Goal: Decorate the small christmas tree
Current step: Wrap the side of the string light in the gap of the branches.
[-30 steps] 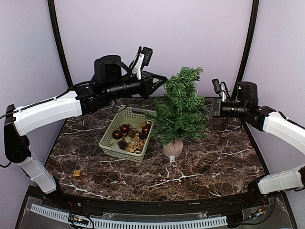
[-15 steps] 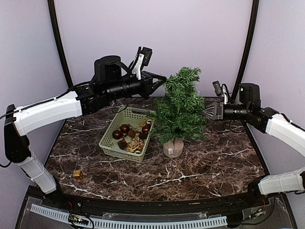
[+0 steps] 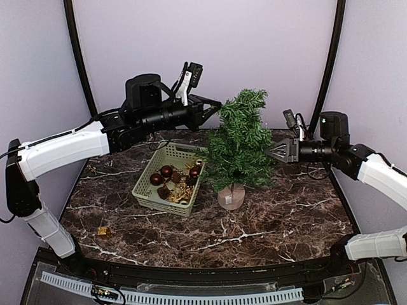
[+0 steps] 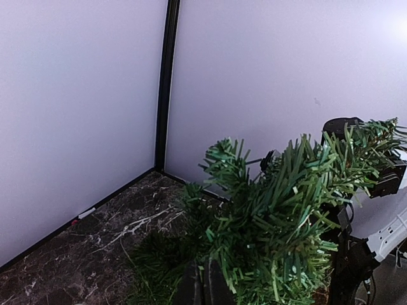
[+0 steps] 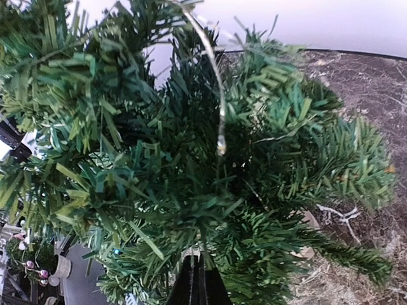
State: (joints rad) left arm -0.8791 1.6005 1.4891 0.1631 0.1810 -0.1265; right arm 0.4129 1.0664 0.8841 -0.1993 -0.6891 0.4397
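Lilac walls point(image 3: 254, 44) close in a dark marble table point(image 3: 273, 216). Near its middle stands the tree point(image 3: 240, 146), upright on a round tan base point(image 3: 230, 197). Just to its left, touching the lower branches, sits a pale green basket point(image 3: 147, 184) with dark red baubles point(image 3: 166, 171) and gold bits inside. A small gold piece point(image 3: 103, 232) lies alone on the marble near the front left corner, well apart from the basket.

The left gripper point(image 3: 216, 105) reaches in from the left, high up beside the treetop, with its tips at the upper branches. In its wrist view the fingers point(image 4: 203, 286) are pressed together among the needles, and nothing shows between them.

The right gripper point(image 3: 272, 153) points in from the right at mid height, its tip at the outer needles. Its fingers point(image 5: 196, 286) are likewise pressed together, low in the wrist view and buried in green. Above them a thin pale cord point(image 5: 219, 95) arcs through the branches. Whether that cord runs down into the pinch cannot be told.
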